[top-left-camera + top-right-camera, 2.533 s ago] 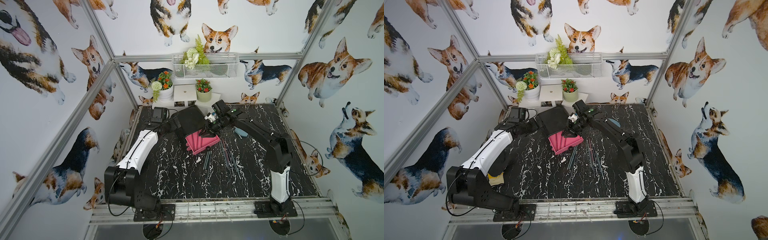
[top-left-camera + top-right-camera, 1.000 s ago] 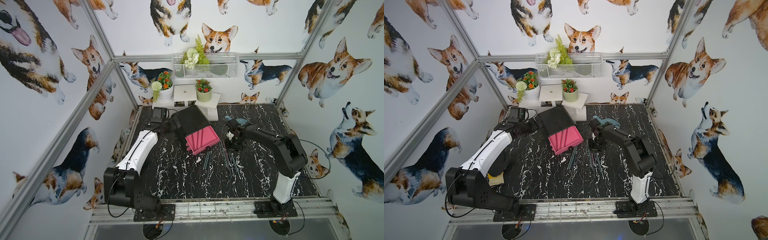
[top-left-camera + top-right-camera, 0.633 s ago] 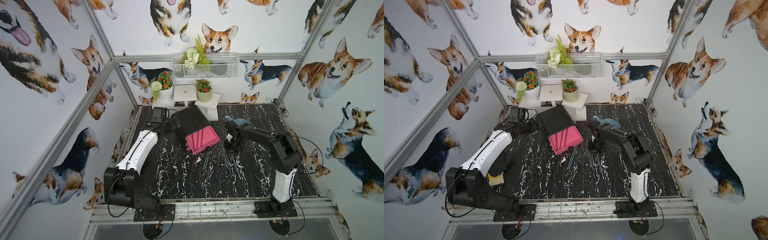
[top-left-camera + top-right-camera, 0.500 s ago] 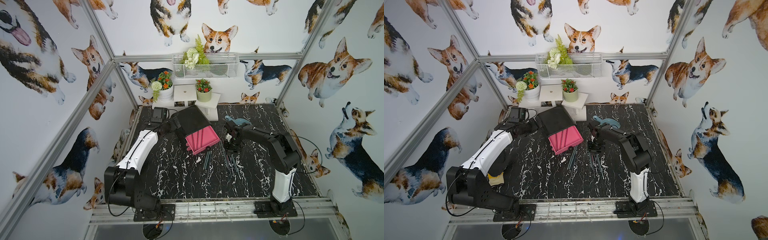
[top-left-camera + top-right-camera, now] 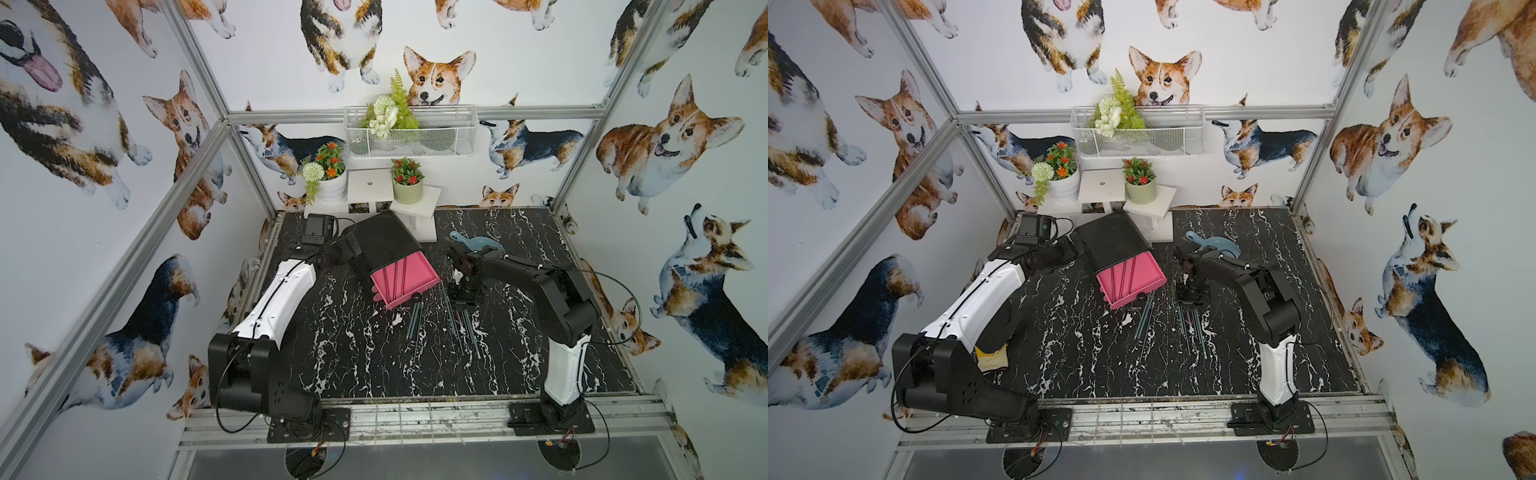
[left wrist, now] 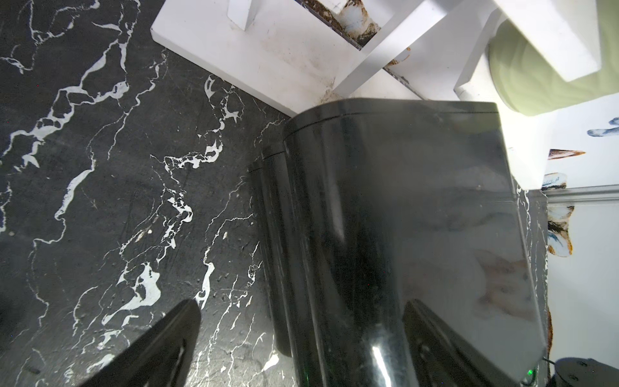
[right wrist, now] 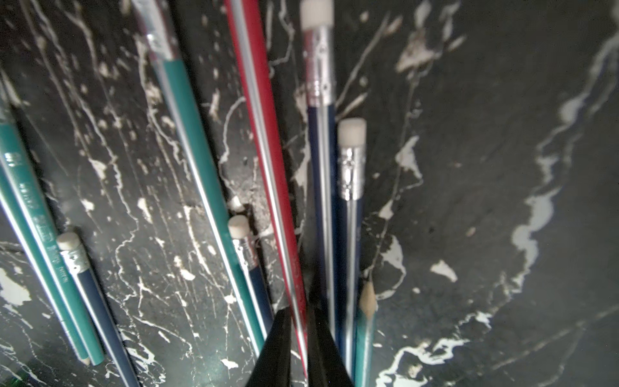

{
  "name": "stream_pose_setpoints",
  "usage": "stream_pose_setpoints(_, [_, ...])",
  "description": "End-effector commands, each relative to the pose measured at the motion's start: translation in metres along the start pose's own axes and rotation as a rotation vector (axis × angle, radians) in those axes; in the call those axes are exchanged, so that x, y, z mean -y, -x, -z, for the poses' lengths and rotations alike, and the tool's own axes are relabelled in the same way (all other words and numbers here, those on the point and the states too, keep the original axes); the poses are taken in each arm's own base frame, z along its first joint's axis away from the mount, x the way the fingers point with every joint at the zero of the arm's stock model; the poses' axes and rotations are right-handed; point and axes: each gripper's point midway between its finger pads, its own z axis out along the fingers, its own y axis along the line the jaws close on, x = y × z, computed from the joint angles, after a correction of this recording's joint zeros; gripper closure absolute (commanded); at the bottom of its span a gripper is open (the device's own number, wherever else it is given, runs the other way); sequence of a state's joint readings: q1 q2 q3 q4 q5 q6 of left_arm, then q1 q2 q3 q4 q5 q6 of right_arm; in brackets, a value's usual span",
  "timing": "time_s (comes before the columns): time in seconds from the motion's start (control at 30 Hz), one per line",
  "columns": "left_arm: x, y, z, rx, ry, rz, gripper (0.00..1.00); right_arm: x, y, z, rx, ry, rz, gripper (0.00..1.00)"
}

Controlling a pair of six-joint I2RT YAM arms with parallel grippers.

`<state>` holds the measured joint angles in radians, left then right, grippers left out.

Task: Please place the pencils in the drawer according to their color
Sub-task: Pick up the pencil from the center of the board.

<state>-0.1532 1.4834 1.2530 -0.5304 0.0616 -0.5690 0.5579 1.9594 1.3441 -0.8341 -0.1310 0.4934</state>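
Two robot arms share a black marble-patterned table (image 5: 353,365). A moment ago the right gripper (image 7: 298,335) was up at the pulled-out pink top drawer (image 5: 409,278) of the small black chest (image 5: 386,239). It has since dropped onto the loose pencils, and its jaws are now clenched on a thin red pencil (image 7: 264,134). This is likely the next one for that drawer, where other red pencils (image 5: 395,279) already lie. Navy pencils (image 7: 321,201) and a teal pencil (image 7: 197,150) lie just beside it and could drag along. The left gripper (image 6: 301,308) is spread wide at the chest. A blue plastic dustpan (image 5: 478,243) sits behind the right arm.
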Motion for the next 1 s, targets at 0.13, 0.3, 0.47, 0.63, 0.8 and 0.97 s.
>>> stream_pose_setpoints(0.13, [0.001, 0.002, 0.004, 0.009, -0.004, -0.004, 0.00, 0.007, -0.009, -0.005, -0.015, -0.117, 0.059, 0.82])
stream_pose_setpoints(0.3, [0.002, 0.002, 0.005, 0.009, -0.006, -0.003, 0.00, 0.007, -0.012, -0.010, -0.015, -0.141, 0.063, 0.82])
stream_pose_setpoints(0.47, [0.002, 0.003, 0.006, 0.013, -0.008, -0.003, 0.00, 0.008, -0.013, -0.010, -0.009, -0.141, 0.060, 0.95])
stream_pose_setpoints(0.63, [0.002, 0.002, 0.006, 0.012, -0.010, -0.003, 0.00, 0.002, -0.002, 0.021, 0.058, -0.132, 0.091, 1.00])
stream_pose_setpoints(0.8, [0.002, 0.002, 0.006, 0.013, -0.009, -0.004, 0.00, -0.010, 0.004, 0.060, 0.136, -0.071, 0.091, 1.00])
stream_pose_setpoints(0.97, [0.002, 0.003, 0.006, 0.015, -0.008, -0.005, 0.00, -0.018, -0.001, 0.093, 0.185, -0.013, 0.072, 1.00])
